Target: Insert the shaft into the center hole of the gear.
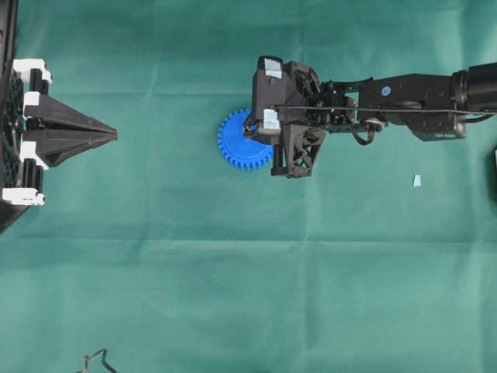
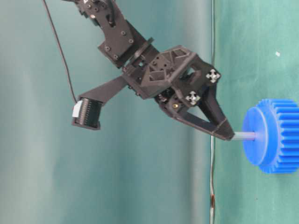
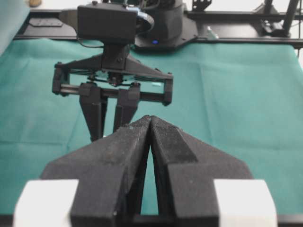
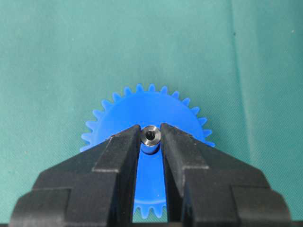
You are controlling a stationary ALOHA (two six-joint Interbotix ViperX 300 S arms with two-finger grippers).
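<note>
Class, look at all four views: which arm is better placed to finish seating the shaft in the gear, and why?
The right. Its fingers grip the shaft, already standing at the centre of the gear. The left gripper is shut, empty and well away from the gear.

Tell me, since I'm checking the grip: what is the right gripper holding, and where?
The right gripper pinches the shaft at its upper end; its lower end meets the gear.

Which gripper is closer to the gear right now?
Right. The right gripper is directly over the gear, shut on the shaft at its center. The left gripper is shut and parked at the table's far left, well clear of it.
</note>
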